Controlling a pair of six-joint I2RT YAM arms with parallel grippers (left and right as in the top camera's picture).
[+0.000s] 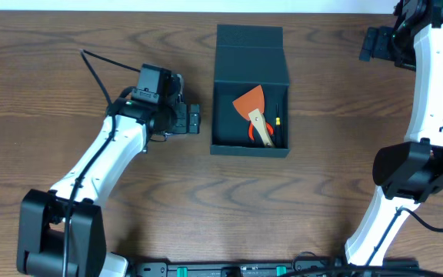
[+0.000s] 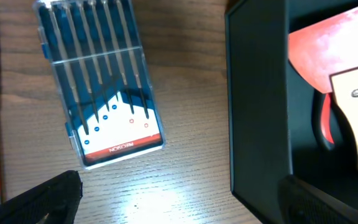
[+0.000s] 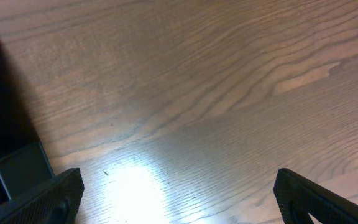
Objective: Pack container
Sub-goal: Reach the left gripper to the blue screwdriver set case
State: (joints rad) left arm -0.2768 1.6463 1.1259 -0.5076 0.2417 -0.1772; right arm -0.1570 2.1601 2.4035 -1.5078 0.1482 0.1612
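Packing looks midway: the container [image 1: 250,148] sits open at the overhead frame's centre (orange scraper [image 1: 251,100] inside). The left gripper [image 2: 185,208], jaws spread and empty, hovers just left of the box. Next it likely needs to descend onto the screwdriver case [image 2: 101,87], upper left of the wrist view. The right gripper [image 3: 179,202] is likewise spread, holding nothing.

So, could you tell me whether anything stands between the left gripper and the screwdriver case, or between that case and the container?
Nothing visible does. The left gripper hangs open, with the screwdriver case lying uncovered just ahead. Only bare table separates the case from the open container, where an orange scraper takes some room.
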